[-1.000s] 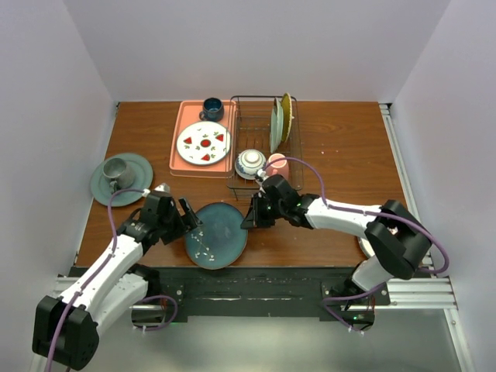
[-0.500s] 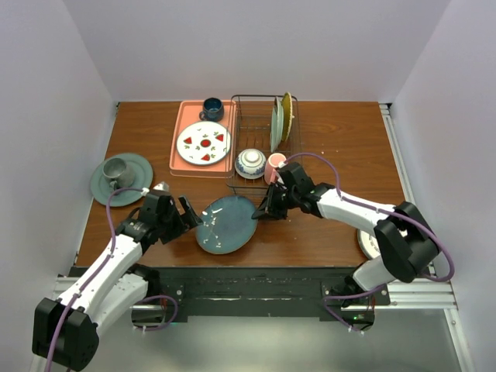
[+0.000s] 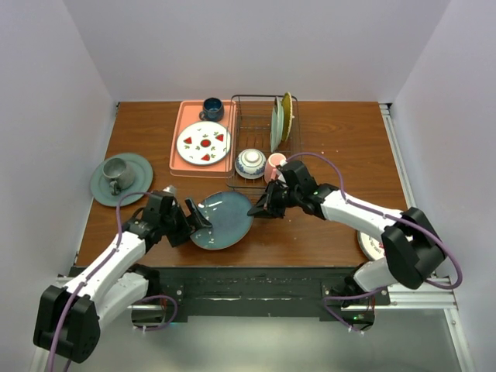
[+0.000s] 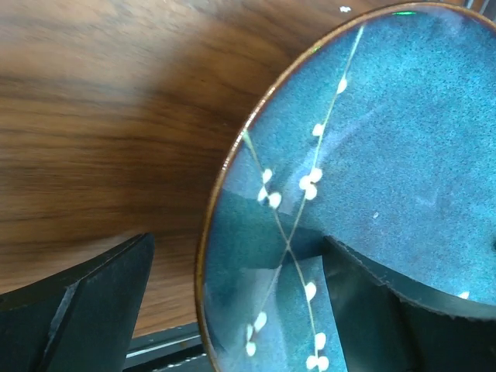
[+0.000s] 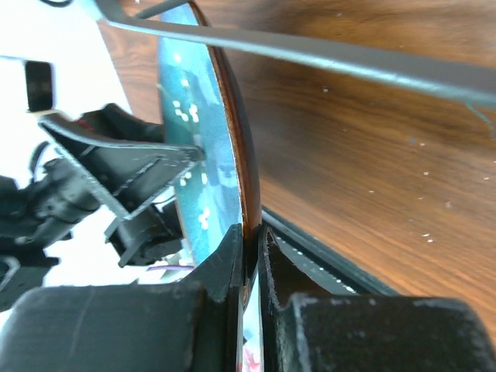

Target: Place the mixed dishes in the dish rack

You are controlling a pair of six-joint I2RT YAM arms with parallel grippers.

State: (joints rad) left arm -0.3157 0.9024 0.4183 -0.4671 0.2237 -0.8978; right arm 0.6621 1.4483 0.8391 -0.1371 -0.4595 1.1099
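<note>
A teal plate with white blossom sprigs (image 3: 225, 219) is tilted up off the table in front of the dish rack (image 3: 246, 116). My right gripper (image 3: 258, 208) is shut on its right rim; the right wrist view shows the jaws (image 5: 249, 232) pinching the plate (image 5: 198, 139) edge-on. My left gripper (image 3: 198, 222) is open, straddling the plate's left rim without squeezing it (image 4: 239, 260). The plate fills the right half of the left wrist view (image 4: 372, 139). A teal-grey plate (image 3: 275, 124) and a yellow plate (image 3: 287, 115) stand in the rack. A blue-and-white bowl (image 3: 250, 163) and a pink mug (image 3: 277, 163) sit at its near end.
A pink tray (image 3: 180, 132) left of the rack holds a white plate with red marks (image 3: 204, 143) and a dark blue mug (image 3: 212, 109). A grey-green plate with a grey mug (image 3: 120, 177) lies at the far left. Another plate (image 3: 364, 245) peeks out under my right arm.
My right gripper has raised the teal plate's right rim and drawn it up and right toward the rack. The plate now stands tilted. My left gripper followed to its left rim.
</note>
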